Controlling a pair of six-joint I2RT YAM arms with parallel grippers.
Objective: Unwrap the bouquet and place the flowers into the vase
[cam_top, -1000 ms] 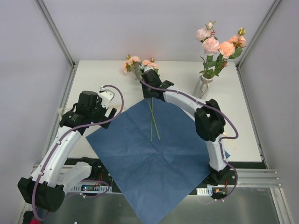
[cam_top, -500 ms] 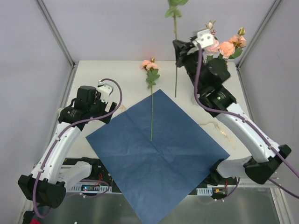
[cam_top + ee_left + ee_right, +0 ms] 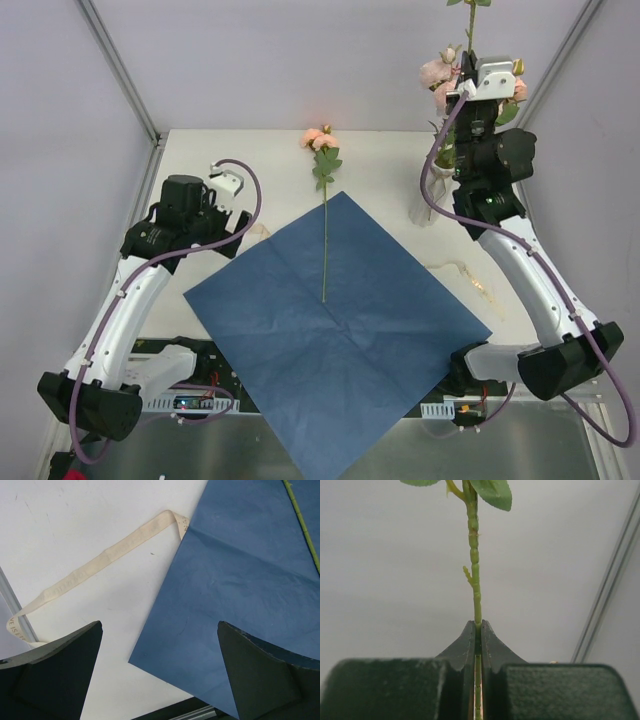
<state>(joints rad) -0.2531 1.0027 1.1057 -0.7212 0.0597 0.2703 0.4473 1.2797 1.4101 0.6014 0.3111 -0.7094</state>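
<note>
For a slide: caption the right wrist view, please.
Right gripper shut on an upright green flower stem, leaves at the top.

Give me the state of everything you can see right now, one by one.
Blue paper sheet: unfolded, lying flat.
Cream ribbon: untied, lying loose.
Peach-pink rose on long stem: lying across the paper.
Off-white wavy vase: upright, holding roses.
Right gripper: shut on leafy green stem, upright.
Left gripper: open, empty.

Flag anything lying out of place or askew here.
The cream ribbon lies loose on the table against the left edge of the blue paper. The paper's near corner overhangs the table edge. One flower lies alone, stem on the paper, bloom on bare table.
</note>
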